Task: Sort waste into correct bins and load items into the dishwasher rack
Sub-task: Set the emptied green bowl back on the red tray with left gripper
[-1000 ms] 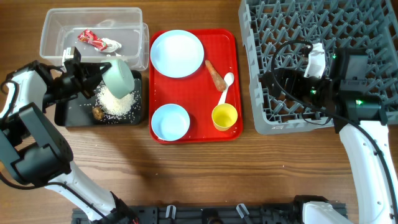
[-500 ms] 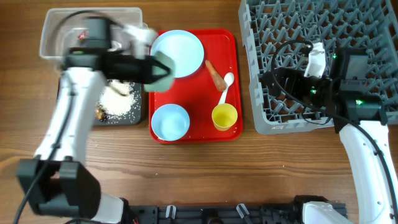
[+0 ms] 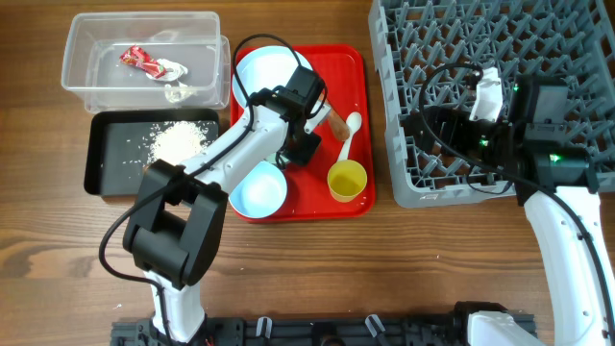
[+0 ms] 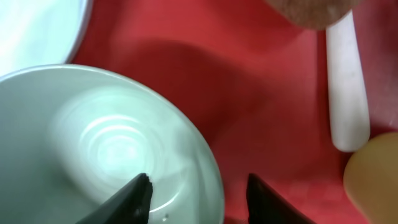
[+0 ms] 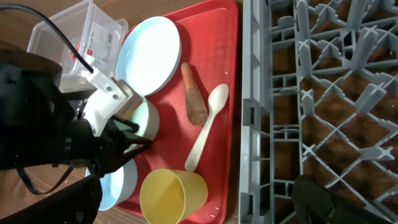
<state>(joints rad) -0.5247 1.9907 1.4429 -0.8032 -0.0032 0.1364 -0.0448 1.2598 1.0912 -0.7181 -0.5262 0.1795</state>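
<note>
We judge this a robot test bench: wood-grain desk [image 3: 317,259], square grey pegged plastic dishwasher rack [image 3: 432,183], flat red tray [image 3: 307,202].

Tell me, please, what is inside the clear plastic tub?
The clear tub holds the red-and-white wrapper and crumpled white paper. Nothing covers it, though glare on its walls could hide small scraps.

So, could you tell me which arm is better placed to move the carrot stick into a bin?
Left, probably. The left gripper is over the red tray releasing the pale green bowl, close to the carrot stick; it must finish that first. The right arm sits over the dishwasher rack.
</note>
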